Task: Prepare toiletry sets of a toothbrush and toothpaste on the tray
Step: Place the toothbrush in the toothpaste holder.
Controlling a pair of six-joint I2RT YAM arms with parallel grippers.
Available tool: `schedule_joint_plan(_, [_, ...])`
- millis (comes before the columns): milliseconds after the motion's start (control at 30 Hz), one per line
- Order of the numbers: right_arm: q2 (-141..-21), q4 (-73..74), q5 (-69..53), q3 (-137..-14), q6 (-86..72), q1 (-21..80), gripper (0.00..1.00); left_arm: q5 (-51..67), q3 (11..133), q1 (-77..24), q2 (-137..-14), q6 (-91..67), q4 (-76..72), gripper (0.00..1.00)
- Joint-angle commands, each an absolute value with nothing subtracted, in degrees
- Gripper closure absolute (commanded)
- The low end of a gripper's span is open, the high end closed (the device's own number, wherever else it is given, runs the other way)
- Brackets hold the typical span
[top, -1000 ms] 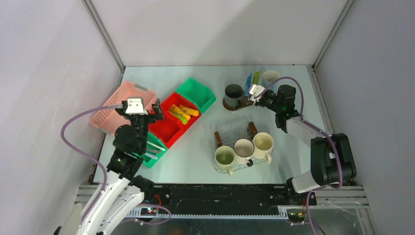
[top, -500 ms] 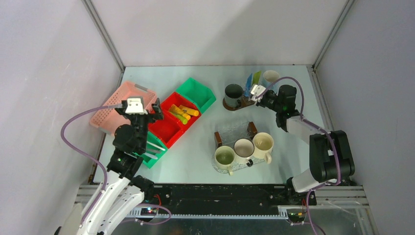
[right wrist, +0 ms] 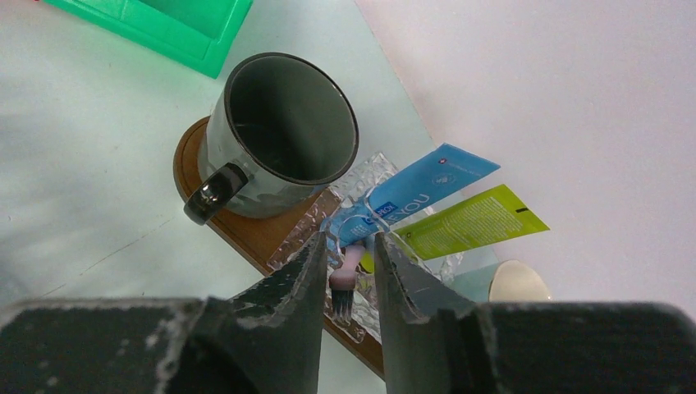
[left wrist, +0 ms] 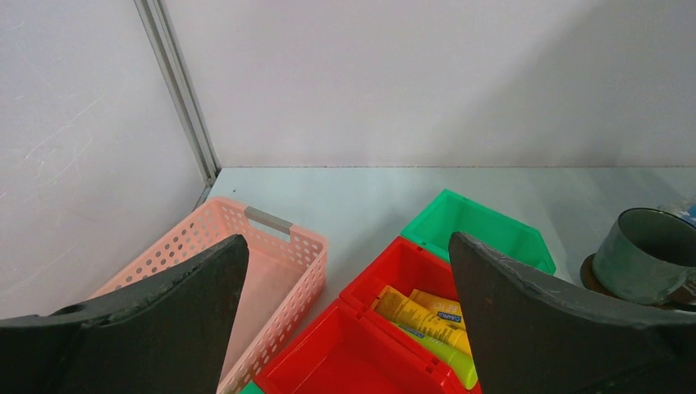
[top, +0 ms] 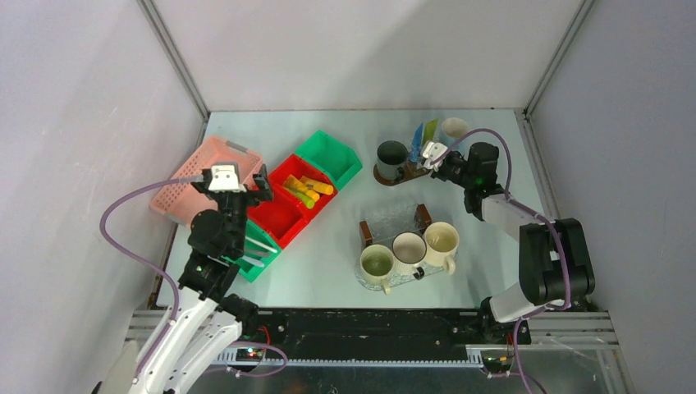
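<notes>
Since a second ago the right gripper [top: 429,153] has let its jaws part a little, and in the top view it sits just right of the dark mug [top: 392,153]. Nearer than that mug, three pale mugs [top: 408,249] share one tray [top: 394,220]. Far left of it, the left gripper [top: 249,190] hangs over the red bin [top: 287,201].

In the left wrist view the jaws are spread wide and empty. Yellow tubes [left wrist: 423,316] lie left of the mug, with bare table [left wrist: 369,197] between.

In the right wrist view the jaws show a narrow gap with the pink toothbrush [right wrist: 343,275] loose inside it. One blue tube [right wrist: 423,187] and one green tube [right wrist: 472,222] lean right of the mug, close to the wall [right wrist: 574,98].
</notes>
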State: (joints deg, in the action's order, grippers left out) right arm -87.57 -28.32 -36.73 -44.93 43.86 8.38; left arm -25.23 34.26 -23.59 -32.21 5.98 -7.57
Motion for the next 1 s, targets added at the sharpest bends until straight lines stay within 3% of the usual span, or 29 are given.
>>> schedule_joint_plan(0, [-86.43, -28.84, -37.89, -45.07, 43.22, 8.06, 0.68, -25.01, 34.01, -23.08, -31.49, 5.26, -9.32, 0.00])
schedule_joint_plan(267, [-81.99, -26.73, -38.26, -45.09, 43.13, 7.88, 0.50, -24.59, 34.50, -23.03, -31.23, 3.93, -8.86, 0.00])
schedule_joint_plan(333, [-80.52, -26.14, -38.36, -45.09, 42.90, 7.76, 0.34, -24.80, 35.22, -23.04, -31.66, 2.58, -8.07, 0.00])
schedule_joint_plan(367, [-80.03, -25.76, -38.34, -45.09, 42.67, 7.71, 0.09, -24.90, 35.49, -23.08, -31.87, 2.17, -7.34, 0.00])
schedule_joint_plan(433, [-78.34, -25.34, -38.10, -45.09, 41.74, 7.59, 0.02, -25.03, 36.43, -23.06, -32.28, 0.82, -6.31, 0.00])
schedule_joint_plan(733, [-65.68, -21.24, -31.62, -44.30, 31.17, 6.75, 0.01, -27.52, 42.19, -23.07, -32.90, -6.25, 4.71, 0.00])
schedule_joint_plan(967, [-52.23, -11.19, -18.42, -44.30, 15.31, 6.67, 0.01, -30.07, 46.88, -23.08, -32.77, -13.58, 15.51, 0.00])
